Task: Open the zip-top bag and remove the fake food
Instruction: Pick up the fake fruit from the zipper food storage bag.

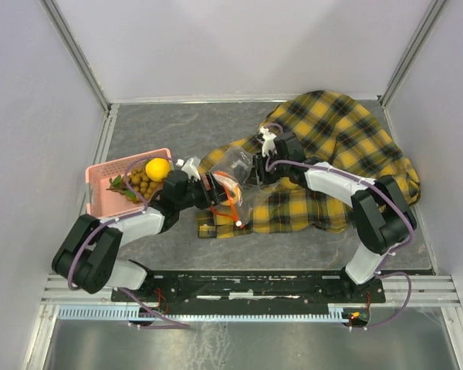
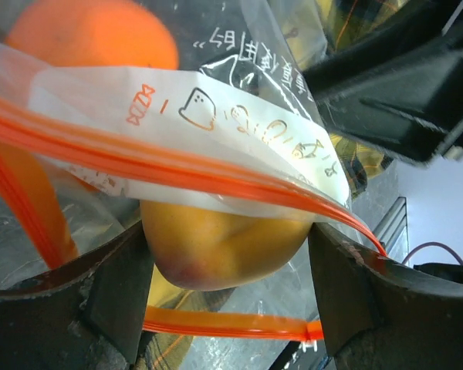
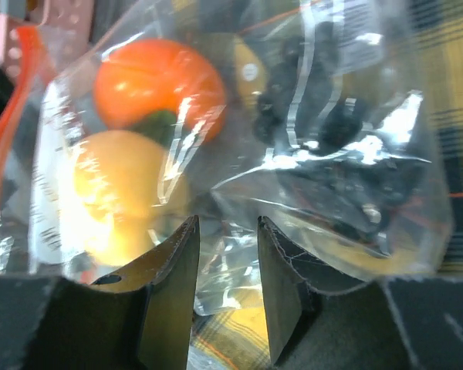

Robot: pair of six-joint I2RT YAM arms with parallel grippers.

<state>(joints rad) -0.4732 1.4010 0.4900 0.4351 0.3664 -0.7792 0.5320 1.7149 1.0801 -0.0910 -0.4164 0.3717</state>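
The clear zip-top bag is over the plaid cloth between my two grippers. Its red-orange zip strip is parted. My left gripper reaches into the bag's mouth, and its jaws are closed around a yellow fruit just below the white label. An orange fruit lies deeper in. My right gripper is part open at the bag's far end, with nothing between its fingers. Through the plastic I see the orange fruit, the yellow fruit and dark berries.
A pink basket at the left holds a yellow fruit and a tan grape bunch with leaves. The yellow-black plaid cloth covers the right half of the grey mat. Frame posts stand at the back corners.
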